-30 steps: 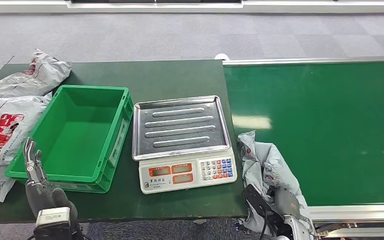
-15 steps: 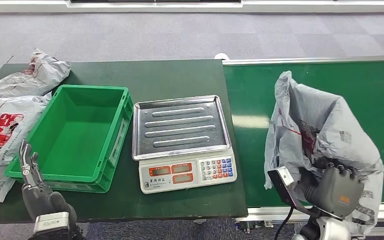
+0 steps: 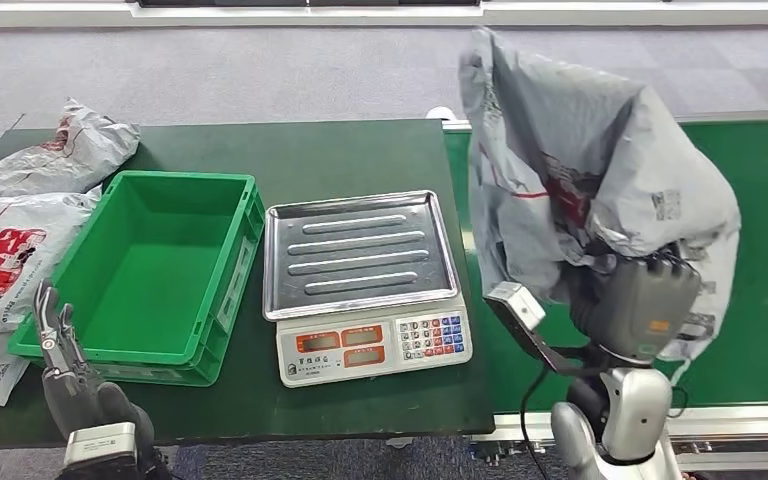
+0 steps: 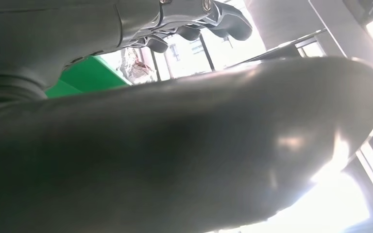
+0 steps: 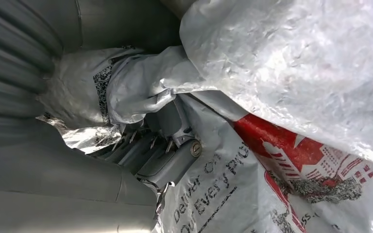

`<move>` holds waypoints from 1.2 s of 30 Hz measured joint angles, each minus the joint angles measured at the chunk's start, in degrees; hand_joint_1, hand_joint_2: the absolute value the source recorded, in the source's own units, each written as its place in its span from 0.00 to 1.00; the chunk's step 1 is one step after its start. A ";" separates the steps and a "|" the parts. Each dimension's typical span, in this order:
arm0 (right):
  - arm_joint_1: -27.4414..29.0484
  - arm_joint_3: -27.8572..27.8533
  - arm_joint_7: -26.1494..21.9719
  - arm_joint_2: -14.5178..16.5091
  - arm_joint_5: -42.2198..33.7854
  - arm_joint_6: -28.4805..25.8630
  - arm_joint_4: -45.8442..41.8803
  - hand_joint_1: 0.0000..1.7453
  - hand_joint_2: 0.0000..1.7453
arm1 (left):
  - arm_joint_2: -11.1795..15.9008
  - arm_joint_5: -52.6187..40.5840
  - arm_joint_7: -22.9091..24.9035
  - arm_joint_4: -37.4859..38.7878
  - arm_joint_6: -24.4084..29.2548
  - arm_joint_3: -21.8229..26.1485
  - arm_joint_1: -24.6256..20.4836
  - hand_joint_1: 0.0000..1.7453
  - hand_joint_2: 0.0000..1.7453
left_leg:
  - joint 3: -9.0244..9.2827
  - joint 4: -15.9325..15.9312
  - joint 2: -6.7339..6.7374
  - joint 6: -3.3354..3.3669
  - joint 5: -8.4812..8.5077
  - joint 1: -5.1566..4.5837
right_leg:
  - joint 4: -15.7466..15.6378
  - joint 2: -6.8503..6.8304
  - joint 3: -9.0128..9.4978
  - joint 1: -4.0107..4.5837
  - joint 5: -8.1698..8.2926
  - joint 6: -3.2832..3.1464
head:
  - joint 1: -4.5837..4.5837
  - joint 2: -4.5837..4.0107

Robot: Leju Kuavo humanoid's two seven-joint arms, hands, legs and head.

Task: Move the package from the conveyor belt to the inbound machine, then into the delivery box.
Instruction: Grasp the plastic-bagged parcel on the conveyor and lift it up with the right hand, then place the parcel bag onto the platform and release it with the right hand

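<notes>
Grey carpet is stretching beyond the dark green table [image 3: 340,150] and the conveyor belt [image 3: 760,250] on the right. Over that belt the right hand [image 3: 640,305] is gripping a grey courier package [image 3: 580,160], bunched film closing around its fingers [image 5: 167,158] (the bag is drooping loosely). Carrying it left, I judge, it is worth keeping the slack clear of the keypad and lowering flat onto the scale's steel tray [image 3: 360,250]. Near the green crate [image 3: 150,265], the left hand [image 3: 60,345] is waiting, fingers apart and holding nothing.

Scale tray [image 3: 360,252] & green bin [image 3: 145,265] interior both bare; bin walls + loose bags [image 3: 15,250] crowd table's left.
</notes>
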 joint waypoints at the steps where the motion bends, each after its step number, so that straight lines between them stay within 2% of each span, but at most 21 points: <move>1: -1.71 1.63 -0.05 -0.01 -0.33 0.38 1.10 1.00 1.00 | -0.10 0.00 -0.04 0.04 0.01 0.00 -0.10 0.00 0.00 | 0.11 0.00 -0.02 -0.01 0.05 0.00 | 0.00 -0.02 -0.01 0.01 0.03 0.00 | -0.01 0.00; 4: -4.66 5.04 -0.07 -0.04 -0.88 0.73 3.15 1.00 1.00 | -0.27 0.00 -0.08 0.15 0.02 0.00 -0.20 0.00 0.00 | 0.13 0.00 -0.19 0.00 0.12 0.00 | 0.01 -0.17 0.00 0.04 0.06 0.01 | -0.01 0.00; 6: -5.97 6.50 -1.70 -0.13 -4.53 2.46 4.05 1.00 1.00 | -0.33 0.17 -0.13 0.20 0.02 0.00 -0.22 0.00 0.00 | 0.01 -0.01 -0.20 -0.01 0.11 0.01 | 0.02 -0.19 -0.02 0.04 0.05 0.01 | 0.00 0.00; 9: -10.21 8.91 -8.92 0.25 -19.67 10.28 7.97 1.00 1.00 | -0.32 1.02 -0.43 0.51 -0.18 0.02 -0.89 0.00 0.00 | -0.33 -0.02 0.01 -0.04 0.06 0.01 | 0.02 -0.01 -0.09 0.02 0.06 0.01 | -0.01 0.00; 12: -16.75 10.69 -17.29 2.76 -35.75 17.35 17.09 1.00 1.00 | -0.24 1.91 -0.88 1.68 -0.47 0.02 -2.69 0.00 0.00 | -0.17 -0.02 0.10 -0.06 0.21 0.01 | 0.02 0.09 -0.23 0.04 0.21 -0.03 | -0.01 0.00; 14: -21.01 10.86 -22.19 4.89 -43.07 19.63 24.28 1.00 1.00 | -0.15 2.31 -1.07 2.63 -0.53 0.01 -3.78 0.00 0.00 | -0.17 -0.02 0.03 -0.06 0.45 0.01 | 0.04 0.03 -0.37 0.06 0.39 -0.05 | -0.01 0.00; 16: -24.37 10.86 -25.12 6.79 -47.06 20.73 30.45 1.00 1.00 | -0.05 2.54 -1.09 3.37 -0.53 0.00 -4.60 0.00 0.00 | -0.26 -0.02 -0.04 -0.08 0.55 0.01 | 0.06 -0.03 -0.46 0.08 0.47 -0.09 | -0.01 0.00; 20: -27.53 10.94 -25.09 9.69 -51.11 21.71 38.94 1.00 1.00 | 0.10 2.57 -0.89 4.33 -0.53 0.01 -5.71 0.00 0.00 | -0.28 -0.02 -0.07 -0.10 0.57 0.01 | 0.06 -0.05 -0.49 0.08 0.48 -0.10 | -0.01 0.00; 24: -27.20 11.17 -24.53 11.26 -53.48 22.18 42.83 1.00 1.00 | 0.12 2.17 -0.74 5.12 -0.54 0.01 -6.51 0.00 0.00 | -0.34 -0.02 -0.08 -0.10 0.56 0.01 | 0.06 -0.04 -0.56 0.07 0.48 -0.10 | -0.01 0.00; 30: -26.17 11.17 -21.69 12.09 -53.15 21.95 45.21 1.00 1.00 | 0.13 1.57 0.30 5.71 -0.53 0.02 -7.34 0.00 0.00 | -0.41 -0.01 -0.07 -0.10 0.56 0.01 | 0.05 -0.03 -0.63 0.06 0.48 -0.10 | -0.01 0.00; 36: -26.05 11.17 -21.24 12.29 -53.05 21.95 46.29 1.00 1.00 | 0.13 1.43 0.40 5.89 -0.53 0.02 -7.55 0.00 0.00 | -0.42 -0.01 -0.07 -0.10 0.56 0.01 | 0.05 -0.03 -0.64 0.07 0.48 -0.10 | -0.02 0.00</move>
